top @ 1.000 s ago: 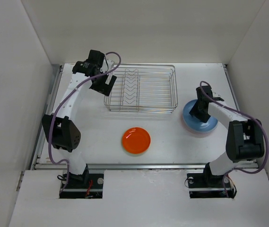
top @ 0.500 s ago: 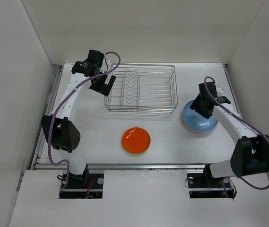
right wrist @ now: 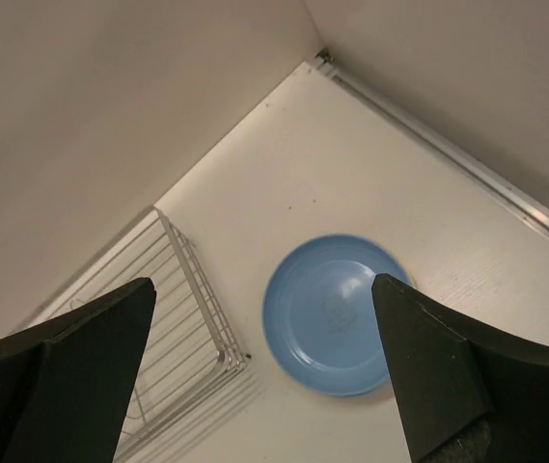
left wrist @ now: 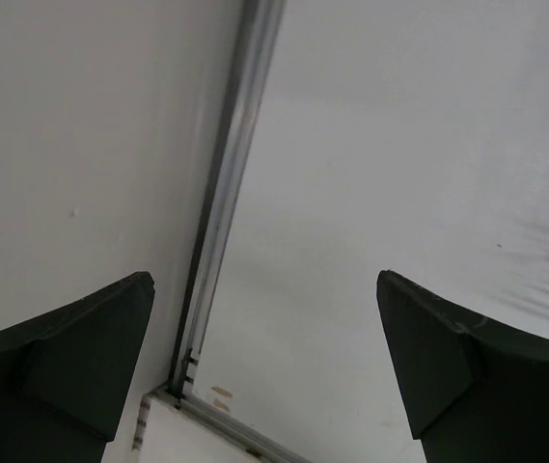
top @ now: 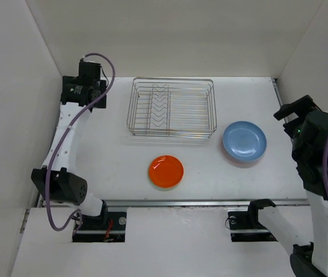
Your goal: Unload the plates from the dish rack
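The left arm [top: 66,138] is leaning away from its base towards the far left corner of the table [top: 112,156], its long white link sloping up beside the left wall [top: 14,115]. The left gripper [left wrist: 264,289] is hanging over that corner with its two dark fingers [left wrist: 71,347] spread wide and nothing between them. Its wrist view is showing only bare white surface and the metal rail [left wrist: 226,193] running along the foot of the wall.

The right arm [top: 319,156] is standing folded high at the right edge, close under the top camera and well clear of the table. The right gripper [right wrist: 262,289] is pointing nearly level from there with its fingers parted wide and holding nothing.

The dish rack [top: 172,134] is sitting at the far middle of the table, its V-shaped dividers standing in a row towards its left half. The blue plate [top: 244,140] is lying flat on the table just to the right of the rack's near right corner, apart from the wire. The thin edge of a pink plate [top: 237,160] is peeking out under the blue one's near side. The orange-red plate [top: 166,171] is lying flat by itself nearer the arm bases, in front of the rack and well apart from both grippers. Neither arm is reaching over the rack or the plates.
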Controlling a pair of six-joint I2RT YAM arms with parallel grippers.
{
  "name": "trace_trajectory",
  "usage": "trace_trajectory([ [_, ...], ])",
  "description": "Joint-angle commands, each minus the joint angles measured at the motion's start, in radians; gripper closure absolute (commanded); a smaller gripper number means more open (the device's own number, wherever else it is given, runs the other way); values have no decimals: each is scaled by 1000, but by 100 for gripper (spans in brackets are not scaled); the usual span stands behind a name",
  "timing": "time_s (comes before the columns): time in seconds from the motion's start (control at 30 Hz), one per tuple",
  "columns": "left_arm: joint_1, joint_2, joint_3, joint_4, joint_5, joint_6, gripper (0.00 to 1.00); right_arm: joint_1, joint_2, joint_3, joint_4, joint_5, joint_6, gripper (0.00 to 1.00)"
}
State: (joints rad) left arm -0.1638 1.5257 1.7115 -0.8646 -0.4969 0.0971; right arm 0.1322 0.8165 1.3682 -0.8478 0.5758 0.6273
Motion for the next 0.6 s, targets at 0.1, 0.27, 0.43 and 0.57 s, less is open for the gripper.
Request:
trace_trajectory([
  [0.1,153,-81,-84,44,-83,-170,0,4,6,107,-217,104,-50,0],
  [0.27,185,-117,-121,53,-55,-183,0,4,-20,108,-258,81,-60,0],
  [0.43,185,-136,-151,62,-32,-183,0,4,-59,97,-280,44,-71,0],
  [0.57,185,-157,-161,62,-9,-183,0,4,-108,106,-315,33,-80,0],
])
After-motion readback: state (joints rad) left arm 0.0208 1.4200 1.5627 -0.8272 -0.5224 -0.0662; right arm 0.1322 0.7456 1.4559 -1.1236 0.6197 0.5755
